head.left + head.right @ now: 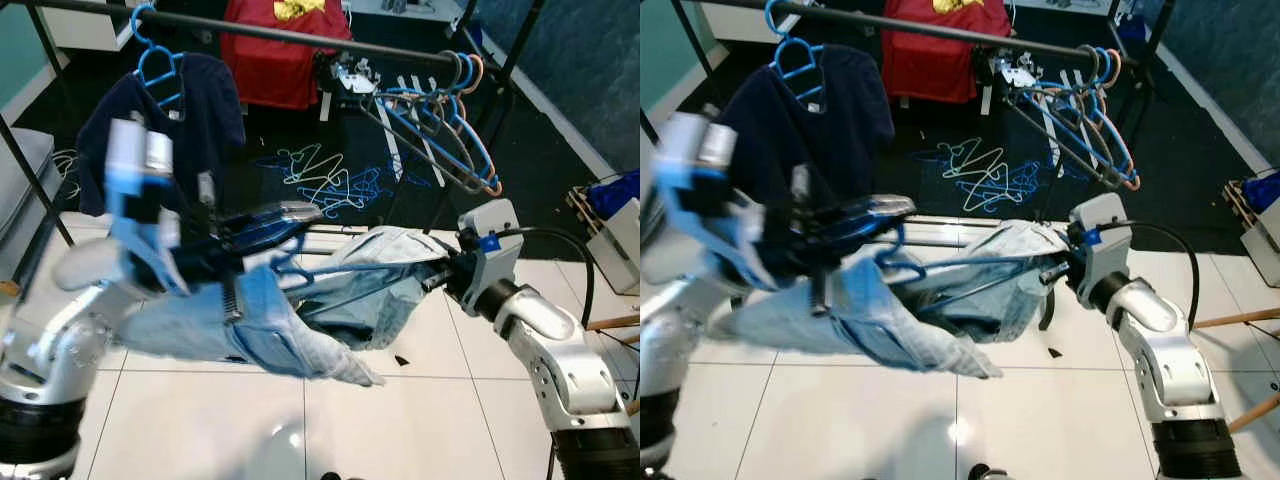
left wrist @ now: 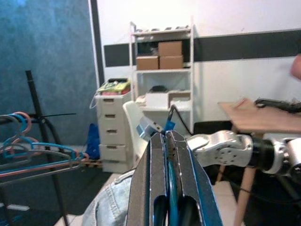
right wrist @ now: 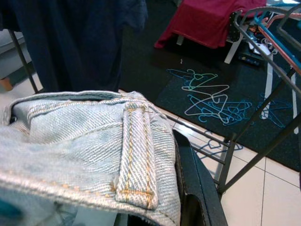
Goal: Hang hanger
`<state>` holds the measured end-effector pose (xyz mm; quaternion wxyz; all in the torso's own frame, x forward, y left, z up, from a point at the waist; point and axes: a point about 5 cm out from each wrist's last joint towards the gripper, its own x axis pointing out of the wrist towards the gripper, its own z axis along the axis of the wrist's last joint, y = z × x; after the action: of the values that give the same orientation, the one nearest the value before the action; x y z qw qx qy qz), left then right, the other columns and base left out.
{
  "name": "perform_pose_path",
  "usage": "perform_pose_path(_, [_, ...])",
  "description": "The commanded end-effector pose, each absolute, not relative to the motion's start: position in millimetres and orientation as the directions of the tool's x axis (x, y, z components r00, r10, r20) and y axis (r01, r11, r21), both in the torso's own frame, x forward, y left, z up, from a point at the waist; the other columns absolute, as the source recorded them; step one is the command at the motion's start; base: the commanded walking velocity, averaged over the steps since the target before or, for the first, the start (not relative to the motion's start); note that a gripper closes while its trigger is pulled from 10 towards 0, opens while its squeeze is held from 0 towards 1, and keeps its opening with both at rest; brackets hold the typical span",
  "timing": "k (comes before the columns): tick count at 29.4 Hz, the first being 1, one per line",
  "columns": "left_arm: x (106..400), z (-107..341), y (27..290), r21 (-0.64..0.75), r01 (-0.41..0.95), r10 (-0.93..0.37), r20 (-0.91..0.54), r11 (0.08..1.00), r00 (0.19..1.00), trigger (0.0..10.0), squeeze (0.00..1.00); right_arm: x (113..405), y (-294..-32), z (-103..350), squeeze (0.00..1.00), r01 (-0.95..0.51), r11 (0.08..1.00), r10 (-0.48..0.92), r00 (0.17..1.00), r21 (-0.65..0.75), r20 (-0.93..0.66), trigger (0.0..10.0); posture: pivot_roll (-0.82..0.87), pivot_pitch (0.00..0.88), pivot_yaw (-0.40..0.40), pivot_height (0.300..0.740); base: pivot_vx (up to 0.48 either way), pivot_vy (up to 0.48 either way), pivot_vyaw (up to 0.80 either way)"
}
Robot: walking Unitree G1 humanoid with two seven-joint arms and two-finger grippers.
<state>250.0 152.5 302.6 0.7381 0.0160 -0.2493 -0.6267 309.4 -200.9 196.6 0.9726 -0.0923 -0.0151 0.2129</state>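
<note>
Holding blue hanger (image 1: 902, 262) hook in my left jaws (image 1: 262, 235), shut; right jaws (image 1: 447, 268) clamp the jeans (image 1: 290, 325) waistband at 3 o'clock. Denim limp, heavy; hanger stiff, slippery.

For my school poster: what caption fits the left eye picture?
Robot's two grippers, left and right, hold jeans on a blue hanger below the rail.

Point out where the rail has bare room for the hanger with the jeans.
The rack rail is bare between the navy shirt on its blue hanger and the bunch of empty hangers at the right end. That right end is crowded. Both the left gripper and the right gripper hold the jeans on their hanger below that gap.
</note>
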Motion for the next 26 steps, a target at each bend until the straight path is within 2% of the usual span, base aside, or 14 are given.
perform_pose_path(1, [239.0, 305.6, 164.6, 0.36, 0.925, -0.954, 0.301, 0.12, 0.007, 10.0, 0.0, 306.7, -214.0, 197.2, 0.0, -0.378, 0.91, 0.382, 0.924, -0.17, -0.012, 0.0, 0.03, 0.164, -0.097, 0.74, 0.0, 0.0, 0.0])
perform_pose_path(5, [230.6, 303.1, 171.0, 0.347, 0.937, -0.966, 0.255, 0.041, -0.052, 10.0, 0.0, 306.6, -215.5, 196.4, 0.0, -0.376, 0.912, 0.378, 0.925, -0.162, -0.016, 0.0, 0.03, 0.164, -0.098, 0.74, 0.0, 0.0, 0.0])
perform_pose_path(10, [236.3, 311.1, 170.6, 0.33, 0.938, -0.93, 0.366, 0.105, -0.025, 10.0, 0.0, 306.2, -210.2, 192.0, 0.0, -0.395, 0.906, 0.396, 0.918, -0.15, -0.028, 0.0, 0.03, 0.165, -0.098, 0.74, 0.0, 0.0, 0.0])
perform_pose_path(11, [244.8, 317.0, 168.7, 0.301, 0.934, -0.881, 0.471, 0.192, 0.029, 10.0, 0.0, 305.9, -204.6, 190.0, 0.0, -0.412, 0.9, 0.412, 0.91, -0.143, -0.032, 0.0, 0.03, 0.164, -0.098, 0.74, 0.0, 0.0, 0.0])
perform_pose_path(12, [244.8, 317.0, 168.7, 0.301, 0.934, -0.881, 0.471, 0.192, 0.029, 10.0, 0.0, 305.9, -204.6, 190.0, 0.0, -0.412, 0.9, 0.412, 0.91, -0.143, -0.032, 0.0, 0.03, 0.164, -0.098, 0.74, 0.0, 0.0, 0.0])
perform_pose_path(14, [263.0, 327.2, 165.0, 0.163, 0.923, -0.718, 0.679, 0.35, 0.152, 10.0, 0.0, 305.0, -193.8, 187.2, 0.0, -0.443, 0.887, 0.443, 0.896, -0.132, -0.035, 0.0, 0.03, 0.164, -0.099, 0.74, 0.0, 0.0, 0.0])
perform_pose_path(15, [263.0, 327.2, 165.0, 0.163, 0.923, -0.718, 0.679, 0.35, 0.152, 10.0, 0.0, 305.0, -193.8, 187.2, 0.0, -0.443, 0.887, 0.443, 0.896, -0.132, -0.035, 0.0, 0.03, 0.164, -0.099, 0.74, 0.0, 0.0, 0.0])
perform_pose_path(16, [273.6, 329.5, 161.5, 0.03, 0.912, -0.585, 0.775, 0.41, 0.238, 10.0, 0.0, 304.8, -188.1, 186.9, 0.0, -0.456, 0.881, 0.456, 0.889, -0.125, -0.031, 0.0, 0.03, 0.164, -0.099, 0.74, 0.0, 0.0, 0.0])
perform_pose_path(19, [290.3, 322.9, 151.4, -0.217, 0.882, -0.376, 0.842, 0.419, 0.386, 10.0, 0.0, 306.1, -179.2, 188.6, 0.0, -0.471, 0.875, 0.472, 0.881, -0.114, -0.017, 0.0, 0.03, 0.165, -0.101, 0.74, 0.0, 0.0, 0.0])
perform_pose_path(20, [290.3, 322.9, 151.4, -0.217, 0.882, -0.376, 0.842, 0.419, 0.386, 10.0, 0.0, 306.1, -179.2, 188.6, 0.0, -0.471, 0.875, 0.472, 0.881, -0.114, -0.017, 0.0, 0.03, 0.165, -0.101, 0.74, 0.0, 0.0, 0.0])
perform_pose_path(22, [295.4, 316.7, 145.9, -0.294, 0.868, -0.326, 0.839, 0.4, 0.435, 10.0, 0.0, 307.1, -176.0, 189.6, 0.0, -0.474, 0.874, 0.476, 0.879, -0.107, -0.009, 0.0, 0.03, 0.165, -0.102, 0.74, 0.0, 0.0, 0.0])
perform_pose_path(23, [300.7, 308.3, 137.7, -0.379, 0.847, -0.28, 0.824, 0.373, 0.492, 10.0, 0.0, 308.6, -172.3, 190.2, 0.0, -0.479, 0.872, 0.481, 0.877, -0.102, -0.002, 0.0, 0.03, 0.164, -0.102, 0.74, 0.0, 0.0, 0.0])
perform_pose_path(24, [300.7, 308.3, 137.7, -0.379, 0.847, -0.28, 0.824, 0.373, 0.492, 10.0, 0.0, 308.6, -172.3, 190.2, 0.0, -0.479, 0.872, 0.481, 0.877, -0.102, -0.002, 0.0, 0.03, 0.164, -0.102, 0.74, 0.0, 0.0, 0.0])
perform_pose_path(26, [309.9, 292.7, 124.9, -0.509, 0.787, -0.214, 0.774, 0.348, 0.596, 10.0, 0.0, 311.5, -165.1, 191.8, 0.0, -0.488, 0.868, 0.491, 0.871, -0.091, 0.012, 0.0, 0.03, 0.163, -0.1, 0.74, 0.0, 0.0, 0.0])
